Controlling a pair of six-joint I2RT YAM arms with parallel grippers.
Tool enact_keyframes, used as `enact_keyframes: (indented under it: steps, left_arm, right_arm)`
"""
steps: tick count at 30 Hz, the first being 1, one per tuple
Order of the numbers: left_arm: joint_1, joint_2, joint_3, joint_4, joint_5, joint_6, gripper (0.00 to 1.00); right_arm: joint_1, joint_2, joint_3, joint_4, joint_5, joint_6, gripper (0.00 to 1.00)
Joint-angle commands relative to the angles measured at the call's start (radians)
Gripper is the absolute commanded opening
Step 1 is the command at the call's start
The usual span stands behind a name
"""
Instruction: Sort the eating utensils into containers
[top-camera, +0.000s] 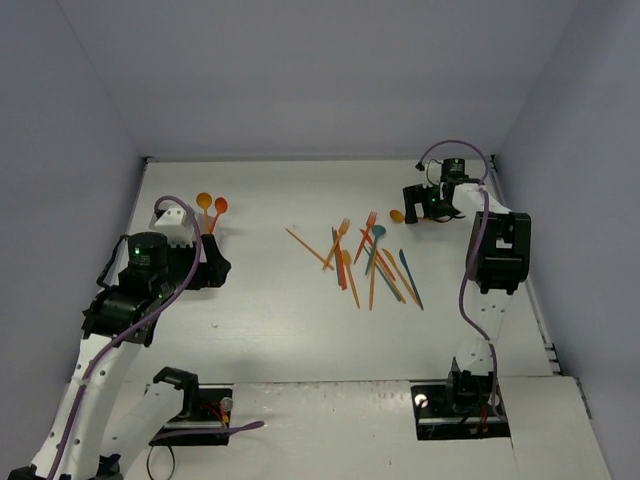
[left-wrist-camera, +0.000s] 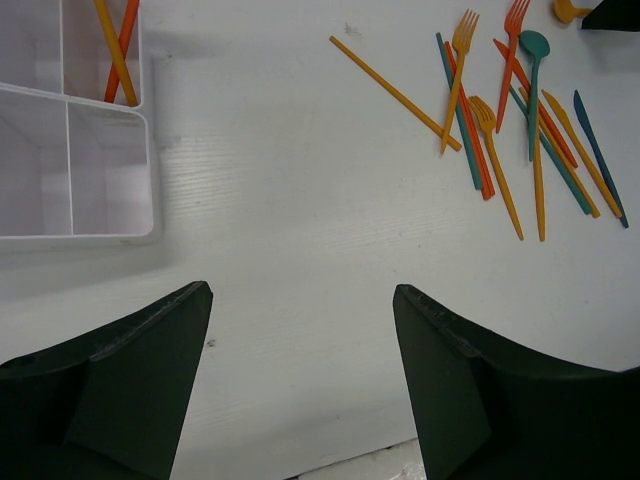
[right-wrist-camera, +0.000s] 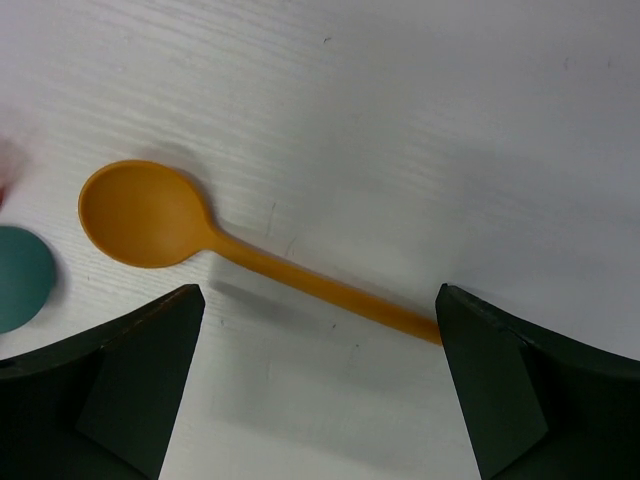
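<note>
Orange spoon (right-wrist-camera: 260, 266) between spread fingers (right-wrist-camera: 520, 390) of right hand (right-wrist-camera: 318, 300), handle at one.

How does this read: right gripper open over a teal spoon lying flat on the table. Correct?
Not quite: the spoon under the open right gripper is orange, not teal, as the right wrist view shows. It does lie flat on the table.

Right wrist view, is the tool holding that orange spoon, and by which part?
Nothing is held. The right tool is open. The orange spoon lies free on the table beneath its gap, with the handle's end hidden at one side.
</note>
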Motion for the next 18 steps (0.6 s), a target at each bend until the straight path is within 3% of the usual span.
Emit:
enact_keyframes:
  steps: [1, 7, 12, 18]
  left_arm:
    - [-0.008, 0.002, 0.021, 0.036, 0.005, 0.005, 0.71]
    - [-0.008, -0.012, 0.025, 0.034, 0.013, -0.002, 0.71]
    - [-0.008, -0.05, 0.003, 0.034, 0.033, -0.021, 0.71]
    - [-0.009, -0.095, -0.013, 0.031, 0.039, -0.046, 0.71]
  right_arm:
    - [0.009, -0.094, -0.111, -0.039, -0.008, 0.013, 0.97]
    - [0.067, -0.152, -0.181, -0.036, 0.139, 0.06, 0.8]
    - [0.115, -0.184, -0.224, -0.031, 0.215, 0.128, 0.56]
    - [0.179, -0.19, -0.226, -0.03, 0.27, 0.17, 0.52]
